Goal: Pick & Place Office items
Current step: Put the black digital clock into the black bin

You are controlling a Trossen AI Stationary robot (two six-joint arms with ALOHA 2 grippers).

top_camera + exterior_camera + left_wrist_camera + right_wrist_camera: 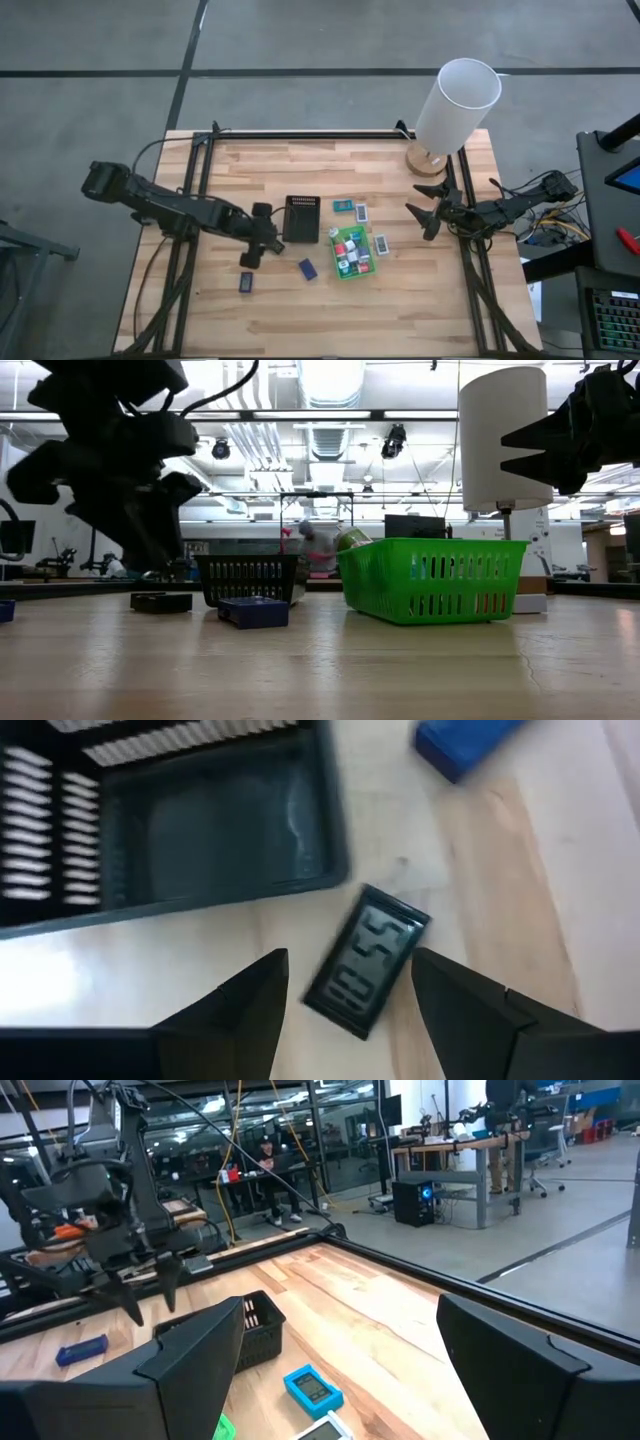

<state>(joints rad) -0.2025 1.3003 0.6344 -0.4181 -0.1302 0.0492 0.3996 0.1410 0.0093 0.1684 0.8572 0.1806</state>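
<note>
A small black flat rectangular clock with a grey digit display (365,963) lies on the pale wooden counter (400,300), right under the left pincer (347,982), framed between its two dark fingers (250,1005) but not touched by them. That left pincer (250,256) is partly open, hanging just above the piece and gripping nothing. Just beyond the fingertips sits the black ribbed rectangular tray (210,830), its near corner close beside the clock, nothing visible inside it from the left wrist view. Off past the pincer's other side lies a dark blue small block (462,742), seen from above at (308,268), between the left pincer and the bright green rectangular tray (351,252). The green tray holds a heap of white, red and green small pieces; a teal digital clock (343,206) and two white digital clocks (361,211) and (381,244) lie on the counter around it.

Over on the far side, the right pincer (428,215) hovers near the counter's edge, well apart from the trays, jaws gaping wide, empty. Just behind it stands a white cylindrical lamp on a round wooden base (455,105).
</note>
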